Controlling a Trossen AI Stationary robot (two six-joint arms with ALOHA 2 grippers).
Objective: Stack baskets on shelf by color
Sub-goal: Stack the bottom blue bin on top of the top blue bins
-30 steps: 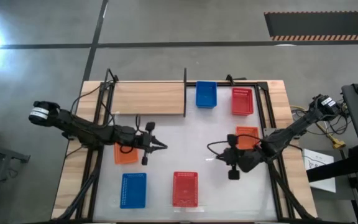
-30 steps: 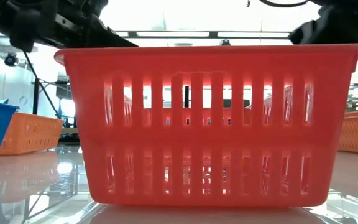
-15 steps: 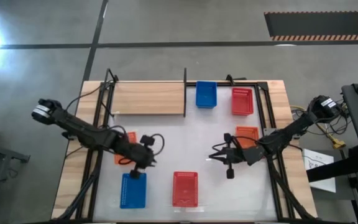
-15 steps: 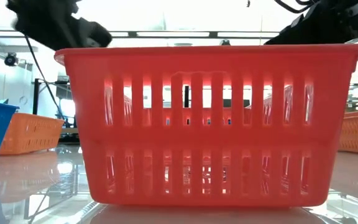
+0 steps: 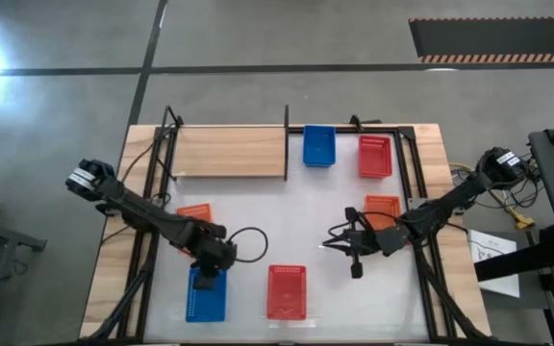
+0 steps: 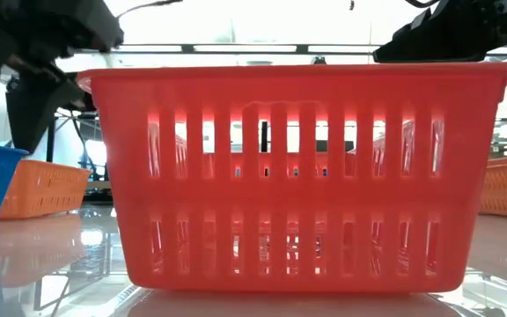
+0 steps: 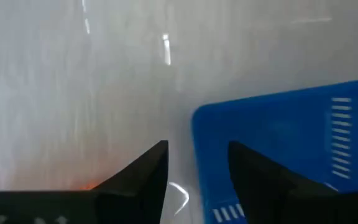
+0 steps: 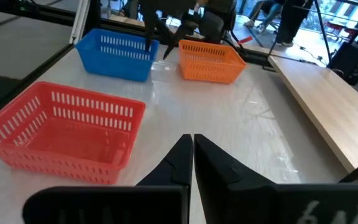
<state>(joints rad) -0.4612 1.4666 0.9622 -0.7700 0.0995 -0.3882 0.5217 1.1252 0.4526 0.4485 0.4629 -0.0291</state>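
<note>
Seen from above, we find the left pincer (image 5: pixel 207 272) lowered over the near-left blue basket (image 5: pixel 206 295), at its far rim. A second ago this arm reached out level beside the left orange basket (image 5: pixel 193 212) with its fingers nearly together; it has since swung toward the front edge of the tabletop (image 5: pixel 287 207) and spread them. In the left wrist view the two dark fingers (image 7: pixel 148 171) now stand wide apart, one on each side of a corner of that blue basket, with nothing between them yet. We read this as the approach to a grasp on the rim, so the blue basket appears to be the next one bound for the shelf (image 5: pixel 230 152). The shelf, a light-wood board at the far left of the tabletop, carries no basket so far, and the sorting by color has hardly begun. The right pincer (image 5: pixel 339 241) waits near the middle of the tabletop, beside the right orange basket (image 5: pixel 383 210), its fingers pressed together on nothing. The remaining baskets lie well apart: a red one (image 5: pixel 287 290) at the front, and a second blue one (image 5: pixel 319 146) and a second red one (image 5: pixel 375 157) at the far edge.
</note>
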